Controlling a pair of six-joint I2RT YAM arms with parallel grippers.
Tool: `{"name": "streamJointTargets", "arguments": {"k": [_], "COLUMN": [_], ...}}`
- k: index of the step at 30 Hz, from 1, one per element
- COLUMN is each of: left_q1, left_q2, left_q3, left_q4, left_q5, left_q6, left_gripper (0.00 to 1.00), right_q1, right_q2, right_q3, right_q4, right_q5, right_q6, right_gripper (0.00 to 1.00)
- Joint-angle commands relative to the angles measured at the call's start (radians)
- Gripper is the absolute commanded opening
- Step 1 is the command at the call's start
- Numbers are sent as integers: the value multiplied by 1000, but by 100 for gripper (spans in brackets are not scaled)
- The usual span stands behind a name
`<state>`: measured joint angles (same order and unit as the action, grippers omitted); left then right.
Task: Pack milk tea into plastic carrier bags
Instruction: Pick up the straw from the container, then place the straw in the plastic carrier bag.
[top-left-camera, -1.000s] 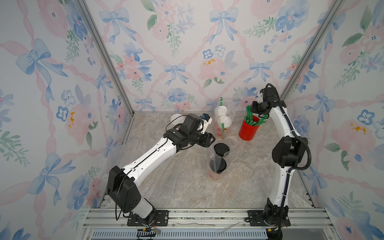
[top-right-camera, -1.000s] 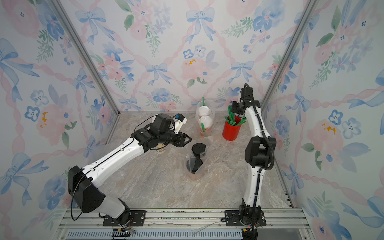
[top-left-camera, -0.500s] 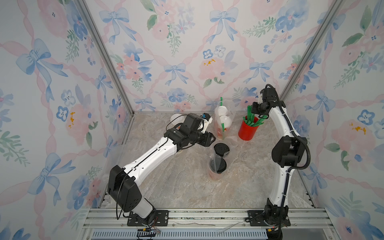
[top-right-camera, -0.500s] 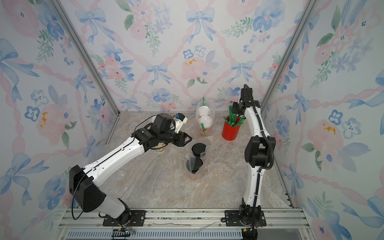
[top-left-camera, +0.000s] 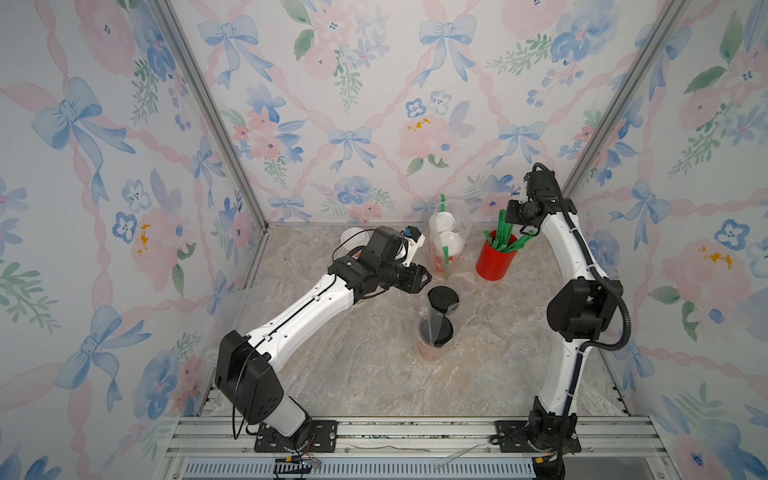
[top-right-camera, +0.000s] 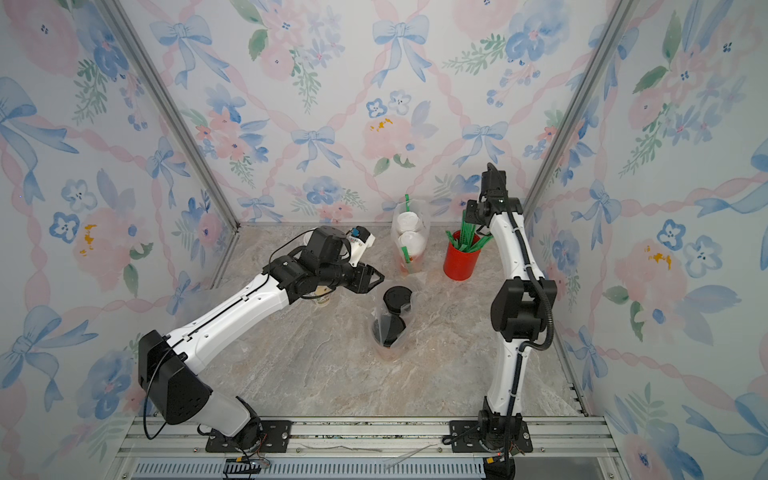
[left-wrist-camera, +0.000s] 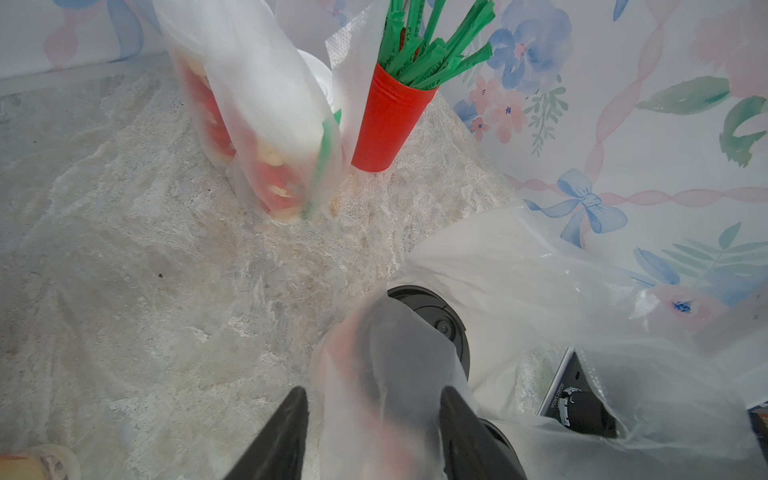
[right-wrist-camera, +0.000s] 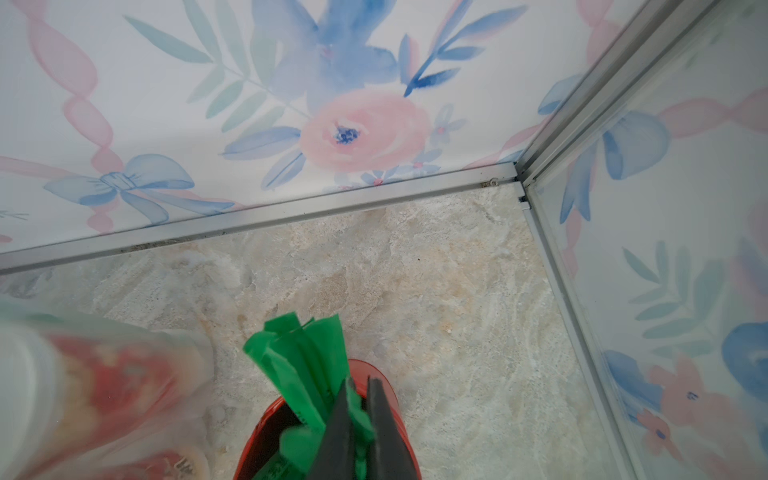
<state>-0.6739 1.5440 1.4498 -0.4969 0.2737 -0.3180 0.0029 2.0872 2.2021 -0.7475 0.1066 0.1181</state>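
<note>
My right gripper is pinched tight on a green wrapped straw in the red straw cup, at 1 o'clock on the table. My left gripper has its jaws apart, straddling the film of the mid-table carrier bag, which contains two black-lidded milk teas. A second bag with two white-lidded cups stands at 12 o'clock.

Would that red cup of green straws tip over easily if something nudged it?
Probably. The red cup is tall and narrows toward its base, so it is likely tippy. Only thin straws show inside, so it is probably light, and they lean sideways.
</note>
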Motion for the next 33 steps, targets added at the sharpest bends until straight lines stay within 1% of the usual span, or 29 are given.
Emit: {"name": "streamJointTargets", "arguments": {"k": [1, 5, 9, 15, 19, 27, 30, 33], "left_q1": [5, 7, 6, 9, 9, 10, 9, 8], "left_q2": [3, 4, 7, 11, 12, 42, 62, 84], "left_q3": [34, 38, 42, 49, 55, 95, 113, 127], "left_q4": [-9, -8, -9, -8, -8, -8, -8, -9], "left_q5": [10, 15, 15, 9, 2, 10, 18, 36], "left_q6": [6, 13, 17, 34, 52, 86, 95, 104], "left_gripper": [52, 52, 52, 52, 53, 55, 55, 56], "right_q1": [14, 19, 24, 46, 86, 183, 234, 291], "right_q2": [-100, -152, -181, -251, -299, -374, -426, -508], "right_q3": [-16, -33, -15, -48, -41, 58, 40, 1], "right_q4": [-3, 7, -19, 27, 43, -33, -38, -32], "right_q5": [32, 44, 53, 74, 102, 151, 155, 156], "right_q6": [-15, -21, -26, -38, -57, -66, -56, -43], "right_gripper": [8, 8, 8, 8, 8, 7, 7, 7]}}
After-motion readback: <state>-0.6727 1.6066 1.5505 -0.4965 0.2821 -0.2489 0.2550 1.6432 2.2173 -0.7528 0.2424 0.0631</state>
